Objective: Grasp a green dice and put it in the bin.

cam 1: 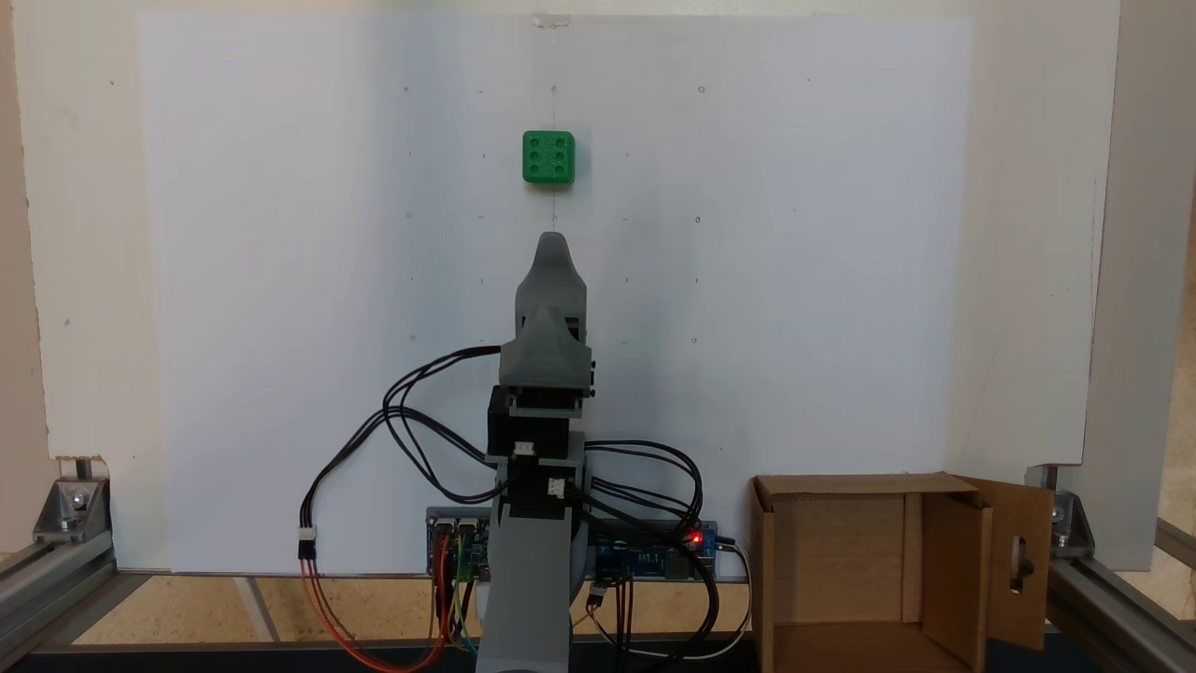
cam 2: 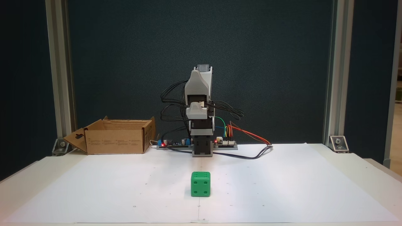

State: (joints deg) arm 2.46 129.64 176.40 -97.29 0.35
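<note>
Your gripper (cam 1: pixel 553 245) hangs folded above the base; its jaws are partly open. The dice (cam 1: pixel 548 156) sits alone on the white sheet (cam 1: pixel 280 280), well apart from the bin (cam 1: pixel 869 570) beside the base.

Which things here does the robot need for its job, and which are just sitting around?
For the job:
- green dice, on the white sheet
- bin, the cardboard box beside the arm's base
- pincer, well short of the dice

Just there:
- white sheet
- circuit boards and wires
- metal frame posts
</note>
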